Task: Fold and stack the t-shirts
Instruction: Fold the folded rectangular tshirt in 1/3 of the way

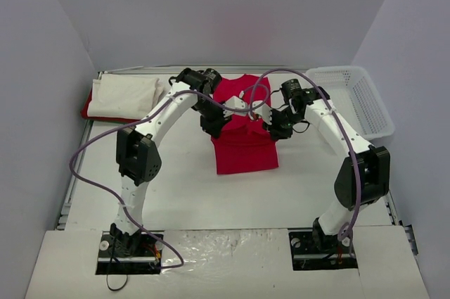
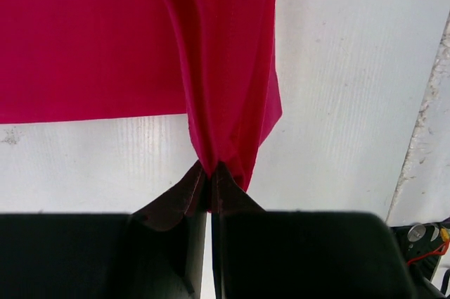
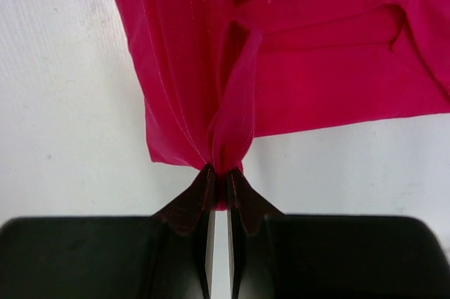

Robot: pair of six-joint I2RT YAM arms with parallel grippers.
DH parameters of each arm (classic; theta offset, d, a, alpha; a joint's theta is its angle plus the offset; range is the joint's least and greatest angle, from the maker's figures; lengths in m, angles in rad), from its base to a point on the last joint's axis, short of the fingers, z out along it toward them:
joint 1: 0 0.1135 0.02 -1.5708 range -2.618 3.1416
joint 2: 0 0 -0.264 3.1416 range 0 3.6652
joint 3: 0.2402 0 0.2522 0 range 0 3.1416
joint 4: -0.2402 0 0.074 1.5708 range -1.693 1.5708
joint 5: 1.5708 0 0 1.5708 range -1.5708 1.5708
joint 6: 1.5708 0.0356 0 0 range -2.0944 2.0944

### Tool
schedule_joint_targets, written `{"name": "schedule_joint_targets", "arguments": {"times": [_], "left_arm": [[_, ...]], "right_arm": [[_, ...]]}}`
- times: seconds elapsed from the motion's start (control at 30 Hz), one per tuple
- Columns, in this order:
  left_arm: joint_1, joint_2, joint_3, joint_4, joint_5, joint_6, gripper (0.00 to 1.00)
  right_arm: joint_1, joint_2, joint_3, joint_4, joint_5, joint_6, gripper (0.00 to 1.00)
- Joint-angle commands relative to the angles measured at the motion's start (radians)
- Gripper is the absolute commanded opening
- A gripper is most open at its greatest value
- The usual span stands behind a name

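Note:
A bright red t-shirt (image 1: 244, 141) lies in the middle of the table, partly folded. My left gripper (image 1: 216, 124) is shut on a bunched fold of its left side; in the left wrist view the red cloth (image 2: 225, 102) runs down into the closed gripper (image 2: 211, 169). My right gripper (image 1: 271, 129) is shut on the shirt's right side; the red cloth (image 3: 232, 102) gathers into its tips (image 3: 222, 171). At the back left a folded white t-shirt (image 1: 125, 96) lies on top of a red t-shirt (image 1: 88, 109).
A white plastic lattice basket (image 1: 355, 98) stands at the back right. The white table (image 1: 176, 186) ends at a raised rim along the back and sides. Purple cables loop over both arms above the red shirt.

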Motion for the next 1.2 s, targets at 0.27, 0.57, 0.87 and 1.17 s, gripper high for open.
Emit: {"name": "schedule_joint_targets", "arguments": {"times": [0.27,0.57,0.87,1.17], "left_arm": [[0.014,0.112,0.184,-0.254,-0.035,0.059,0.02],[0.046,0.204,0.258,-0.260,-0.039,0.083,0.02],[0.072,0.309,0.392,-0.279,-0.044,0.103,0.02],[0.074,0.363,0.432,-0.251,-0.052,0.106,0.07]], "right_arm": [[-0.057,0.133,0.116,0.014,-0.003,0.008,0.00],[-0.066,0.265,0.198,0.018,-0.013,-0.012,0.00],[-0.077,0.371,0.285,0.022,-0.006,-0.015,0.00],[-0.092,0.431,0.318,0.037,-0.007,-0.020,0.00]]}}
